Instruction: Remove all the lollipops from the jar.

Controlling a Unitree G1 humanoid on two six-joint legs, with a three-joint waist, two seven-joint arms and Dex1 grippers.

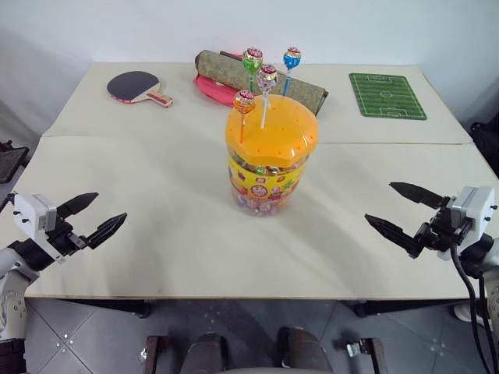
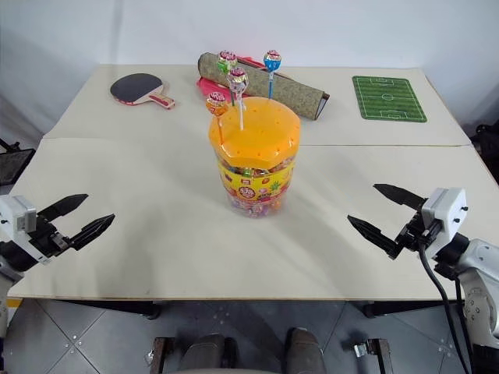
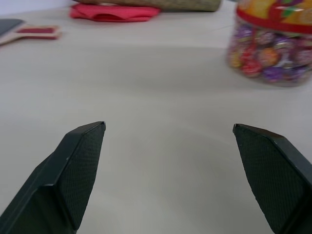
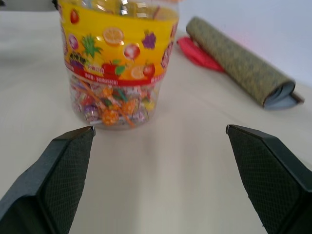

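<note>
Your jar (image 1: 270, 160) stands upright near the middle of the desk (image 1: 156, 226), its orange domed lid on. All four lollipops (image 1: 267, 79) stand with their sticks pushed into the lid's holes: an orange one (image 1: 245, 100) at the lid's left edge, a white-stick one just above the lid's centre, a green one (image 1: 252, 58) and a blue one (image 1: 292, 58) rising highest toward the lid's far side. Wrapped candies show through the jar's clear wall below the yellow-red label.

Your left claw (image 1: 88, 219) hovers well to the left of the jar, near the desk's front edge, fingers spread wide and holding nothing. Your right claw (image 1: 399, 208) sits well to the right of the jar, also wide open and empty; both point inward toward the jar.

Behind the jar lie a rolled olive-brown mat (image 1: 234, 72) and a red cloth (image 1: 212, 88) just beside it. Far left of the jar is a paddle (image 1: 138, 86); far right, a green pitch mat (image 1: 387, 95).
</note>
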